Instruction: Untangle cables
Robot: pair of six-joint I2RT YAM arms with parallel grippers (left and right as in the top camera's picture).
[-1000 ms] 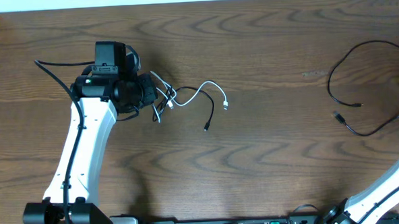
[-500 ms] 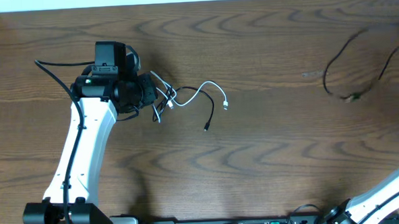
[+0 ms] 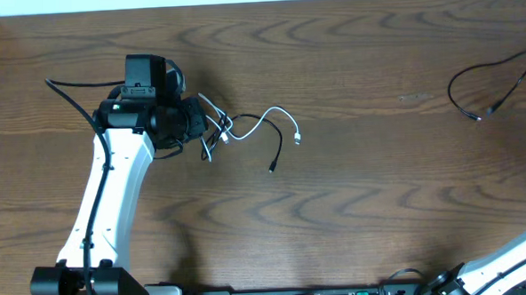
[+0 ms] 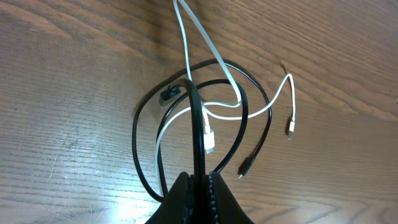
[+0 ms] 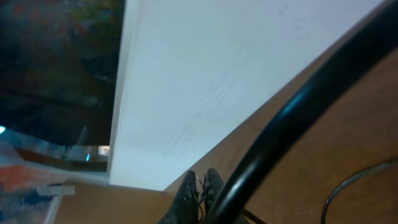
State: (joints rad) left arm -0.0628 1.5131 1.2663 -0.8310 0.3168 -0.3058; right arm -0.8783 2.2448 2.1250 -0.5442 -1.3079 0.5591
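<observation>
Just ahead of the left gripper [image 4: 200, 188], closed on one black cable [image 4: 198, 124], the tangled cables [image 4: 214, 59] lie looped.

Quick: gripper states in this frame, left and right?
Left gripper: closed on a black cable from the tangle.
Right gripper: closed, apparently on the other black cable; the grip itself is unclear.

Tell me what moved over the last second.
The black cable on the right was dragged up and rightward, mostly out of the overhead view, by the right gripper, shut on it. The left gripper, shut on the tangle, stayed put.
</observation>
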